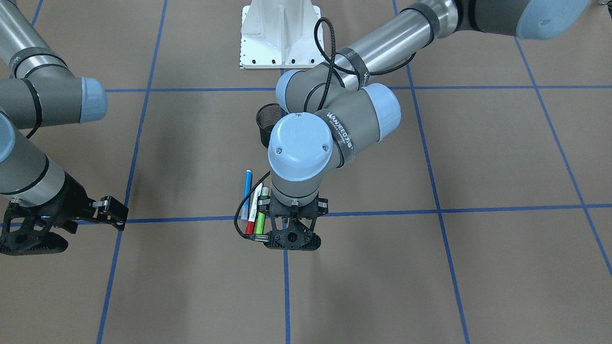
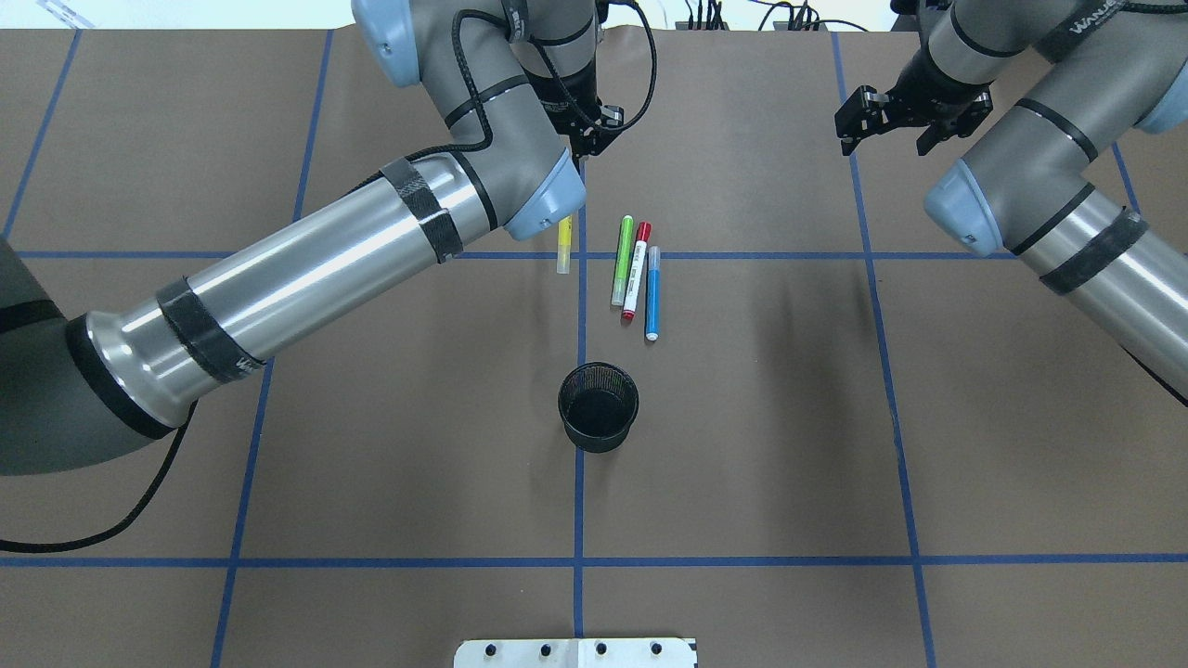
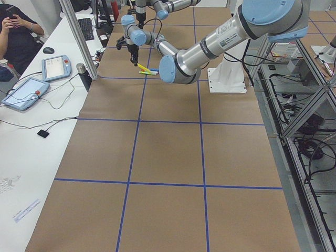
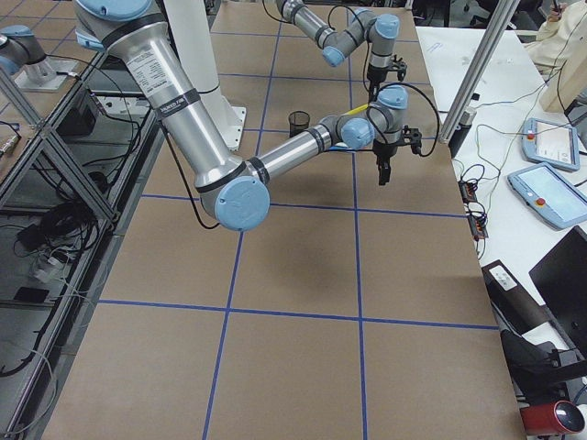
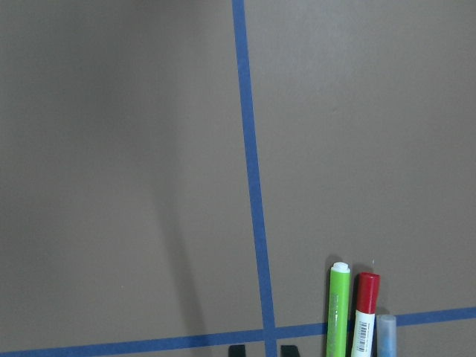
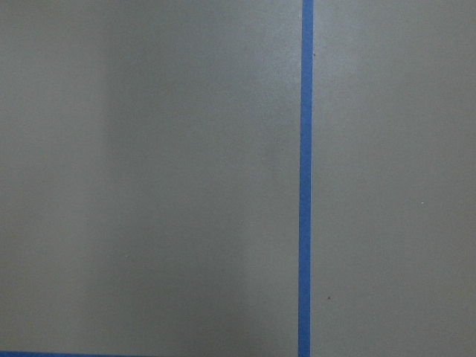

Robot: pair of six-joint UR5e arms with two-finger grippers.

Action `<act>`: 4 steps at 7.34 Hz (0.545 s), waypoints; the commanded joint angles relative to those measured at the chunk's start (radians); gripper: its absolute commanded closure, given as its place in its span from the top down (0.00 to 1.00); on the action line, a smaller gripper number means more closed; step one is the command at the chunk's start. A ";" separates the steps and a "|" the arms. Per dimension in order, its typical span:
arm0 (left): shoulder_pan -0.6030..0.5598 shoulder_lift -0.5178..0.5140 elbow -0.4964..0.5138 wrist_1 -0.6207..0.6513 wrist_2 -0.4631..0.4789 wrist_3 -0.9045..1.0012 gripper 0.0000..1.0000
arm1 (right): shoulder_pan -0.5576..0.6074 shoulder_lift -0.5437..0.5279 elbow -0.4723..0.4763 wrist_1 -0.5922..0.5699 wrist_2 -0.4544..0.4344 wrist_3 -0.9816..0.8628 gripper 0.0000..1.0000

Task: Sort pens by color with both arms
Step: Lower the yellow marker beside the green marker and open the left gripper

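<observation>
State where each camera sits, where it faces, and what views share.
Front-facing: across the table, facing the white pedestal; left arm view-right, right arm view-left.
Overhead: behind the robot, looking forward and down; both arms.
Exterior left: table end; left arm nearest.
Exterior right: other end; right arm nearest.
Left wrist: down at the table; fingertips at bottom edge.
Right wrist: down at blue tape; no body.
Shared: green pen in front-facing, overhead, left wrist.

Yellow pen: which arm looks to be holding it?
Left, probably. The left hand already holds the yellow pen; the right hand is far off to the side, with no pen under it.
</observation>
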 commanded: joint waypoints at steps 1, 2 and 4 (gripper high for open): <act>0.036 -0.003 0.022 -0.004 -0.007 -0.033 0.18 | 0.000 -0.002 -0.001 0.000 0.000 0.000 0.98; 0.056 -0.003 0.022 -0.021 -0.006 -0.066 0.19 | 0.000 -0.002 -0.001 0.000 0.000 0.000 0.98; 0.081 -0.003 0.057 -0.100 0.002 -0.122 0.21 | 0.000 -0.004 -0.001 0.000 0.000 0.000 0.98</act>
